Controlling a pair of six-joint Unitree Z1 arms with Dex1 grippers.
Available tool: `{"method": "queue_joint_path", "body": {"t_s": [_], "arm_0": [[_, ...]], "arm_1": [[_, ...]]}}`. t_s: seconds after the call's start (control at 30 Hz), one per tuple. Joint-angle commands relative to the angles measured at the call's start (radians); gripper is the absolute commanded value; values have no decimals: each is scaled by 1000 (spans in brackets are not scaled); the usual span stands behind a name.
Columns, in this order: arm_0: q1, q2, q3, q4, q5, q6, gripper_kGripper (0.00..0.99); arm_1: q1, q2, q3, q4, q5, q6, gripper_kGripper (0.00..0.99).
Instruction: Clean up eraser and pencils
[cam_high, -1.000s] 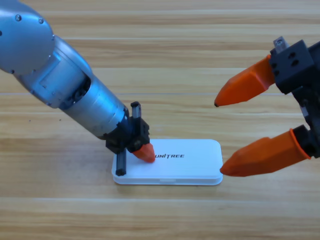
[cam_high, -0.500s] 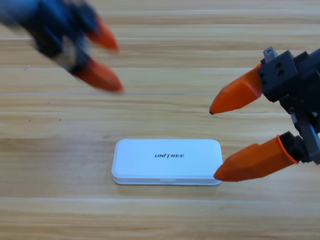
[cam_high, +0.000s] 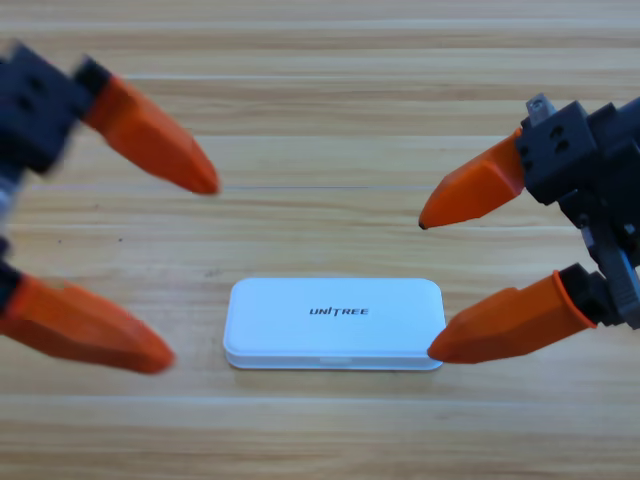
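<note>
The white case (cam_high: 334, 324) lies shut, lid down, on the wooden table (cam_high: 320, 100) at the lower middle. The eraser and the pencils are out of view. My left gripper (cam_high: 185, 270) is drawn back at the left edge, large and open, its two orange jaws spread far apart with nothing between them. At the right edge my right gripper (cam_high: 428, 285) is also open and empty; its lower jaw tip is over the case's right end.
My left arm has lifted off the case's left end and pulled back to the left edge, its jaws now spread wide. The right gripper barely moved.
</note>
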Motion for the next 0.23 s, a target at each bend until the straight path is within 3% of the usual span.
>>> {"method": "queue_joint_path", "body": {"t_s": [0.03, 0.23], "arm_0": [[-25, 10, 122, -111, 17, -2, 990], [-25, 11, 122, -120, 34, -7, 990]], "arm_1": [[7, 32, 8, -2, 9, 11, 943], [7, 32, 8, 0, 9, 11, 943]]}}
